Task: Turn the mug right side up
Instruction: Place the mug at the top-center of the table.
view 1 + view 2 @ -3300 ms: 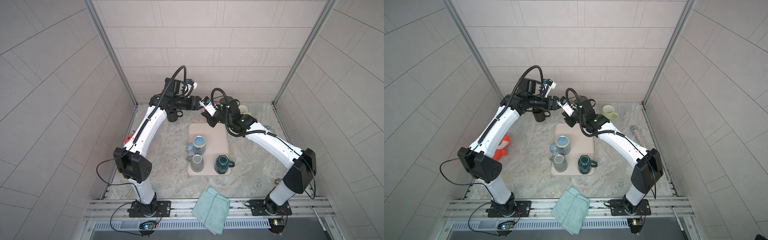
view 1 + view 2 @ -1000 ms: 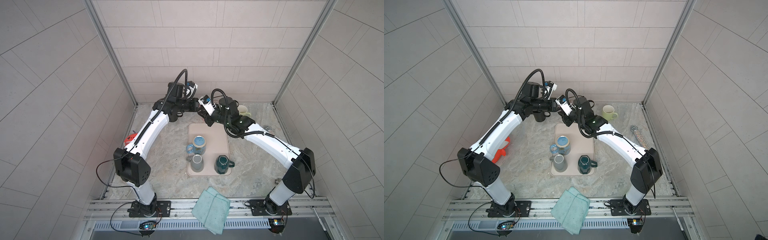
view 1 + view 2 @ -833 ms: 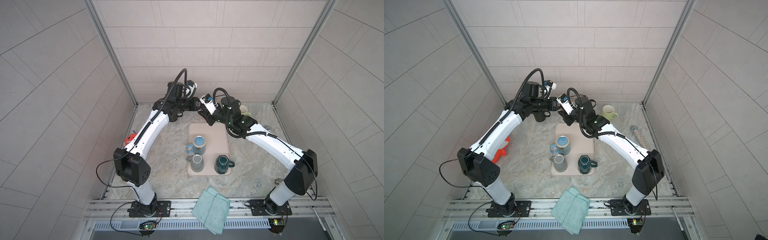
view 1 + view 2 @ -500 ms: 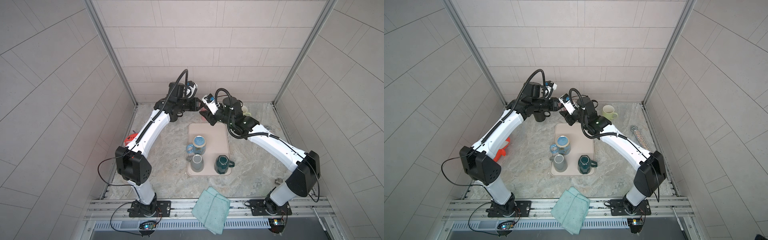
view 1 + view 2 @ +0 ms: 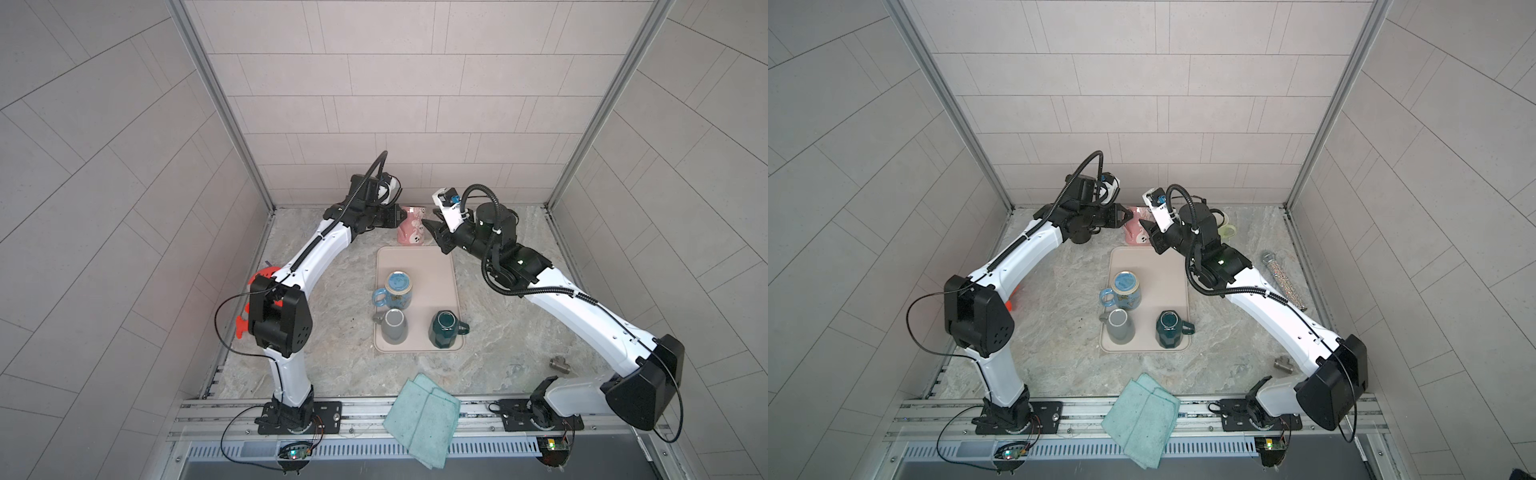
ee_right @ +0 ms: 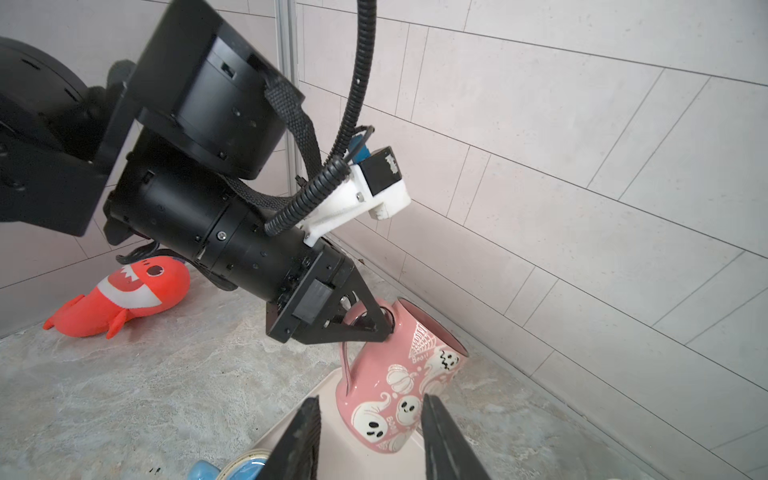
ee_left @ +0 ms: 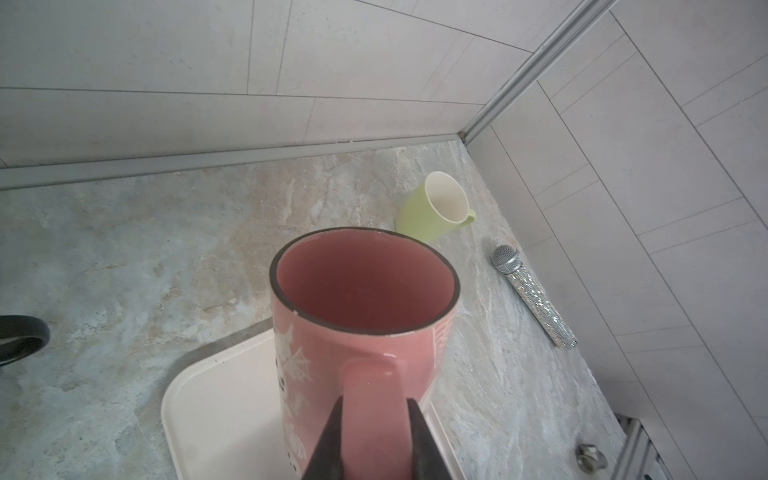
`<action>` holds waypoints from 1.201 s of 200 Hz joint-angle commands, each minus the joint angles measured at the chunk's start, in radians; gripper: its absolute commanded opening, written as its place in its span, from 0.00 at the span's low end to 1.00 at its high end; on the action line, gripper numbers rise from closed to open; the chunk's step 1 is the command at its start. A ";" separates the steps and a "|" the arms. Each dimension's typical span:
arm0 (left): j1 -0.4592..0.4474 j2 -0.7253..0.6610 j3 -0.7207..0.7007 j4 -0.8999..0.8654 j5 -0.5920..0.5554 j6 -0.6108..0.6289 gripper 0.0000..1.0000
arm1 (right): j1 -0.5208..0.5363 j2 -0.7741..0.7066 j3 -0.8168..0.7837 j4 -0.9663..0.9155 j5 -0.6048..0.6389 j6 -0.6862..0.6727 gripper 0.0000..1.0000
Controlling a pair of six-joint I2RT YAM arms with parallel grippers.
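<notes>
In a top view the pink mug point(image 5: 410, 227) is mouth up, slightly tilted, at the far edge of the tray point(image 5: 434, 270), between both arms. In the left wrist view the left gripper point(image 7: 374, 419) is closed on its handle. In the right wrist view the right gripper point(image 6: 370, 407) has its jaws apart and empty, with the mug just beyond them. I think the left arm only needs to set it down.

Glossy pink ceramic mug point(image 7: 365, 299), matt beige tray point(image 5: 432, 274), soft teal cloth point(image 5: 422, 419), glittery microphone point(image 7: 534, 297)

Left arm point(image 5: 328, 249), right arm point(image 5: 582, 318): white links, blk joints. Corrugated blk cable point(image 6: 353, 104), braided sleeve point(image 6: 293, 112), white cam mount point(image 6: 365, 199) w/ blue plug. Left gripper point(image 6: 386, 330) blk, triangular fingers point(image 6: 332, 332).
</notes>
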 commanded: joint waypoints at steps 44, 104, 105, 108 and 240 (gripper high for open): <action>0.035 0.044 -0.167 0.568 -0.171 -0.020 0.00 | -0.025 -0.056 -0.069 0.047 0.038 0.055 0.39; 0.048 0.157 -0.194 0.815 -0.290 0.028 0.00 | -0.070 -0.053 -0.103 0.077 -0.005 0.099 0.37; 0.048 0.159 -0.193 0.816 -0.290 0.030 0.00 | -0.072 -0.052 -0.103 0.077 -0.007 0.101 0.37; 0.050 0.163 -0.192 0.823 -0.288 0.034 0.00 | -0.073 -0.051 -0.105 0.079 -0.008 0.102 0.37; 0.057 0.287 -0.342 1.230 -0.350 0.093 0.00 | -0.114 -0.053 -0.147 0.119 -0.043 0.144 0.34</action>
